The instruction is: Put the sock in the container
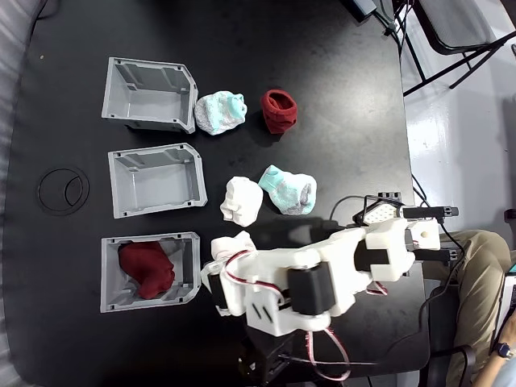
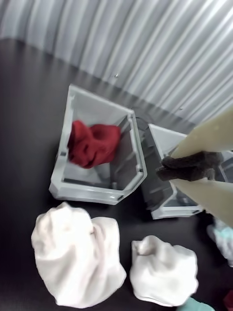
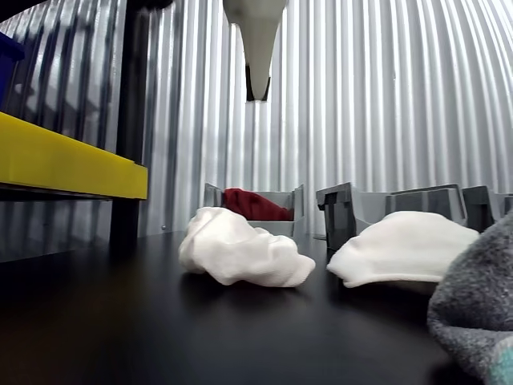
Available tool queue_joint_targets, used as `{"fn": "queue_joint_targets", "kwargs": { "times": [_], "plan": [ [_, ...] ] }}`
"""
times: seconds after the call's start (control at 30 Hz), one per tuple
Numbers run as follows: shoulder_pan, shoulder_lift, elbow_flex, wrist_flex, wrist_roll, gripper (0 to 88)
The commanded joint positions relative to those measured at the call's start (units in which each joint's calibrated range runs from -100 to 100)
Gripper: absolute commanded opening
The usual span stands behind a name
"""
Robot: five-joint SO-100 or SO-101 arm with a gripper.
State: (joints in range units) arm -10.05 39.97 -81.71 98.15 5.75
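sock [image 1: 147, 268] lies inside container [image 1: 108, 278], lower left of fixed view | gripper [image 2: 187, 167] at right of wrist view, jaws pressed together, holding nothing | sock left of fingertips

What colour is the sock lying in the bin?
Dark red; the sock shows best in the fixed view.

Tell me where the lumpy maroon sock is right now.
The sock lies inside the container, the lowest of the three grey bins at the left of the fixed view, with a white sock just outside the bin's open end.
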Motion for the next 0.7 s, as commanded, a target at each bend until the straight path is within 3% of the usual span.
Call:
{"fn": "queue_joint_targets", "kwargs": {
  "times": [0.0, 0.67],
  "plan": [
    [-0.30, -8.82, 6.42, 1.85, -0.23, 1.3],
    [-0.85, -49.39, 75.85, 1.51, 0.40, 1.3]
  ]
}}
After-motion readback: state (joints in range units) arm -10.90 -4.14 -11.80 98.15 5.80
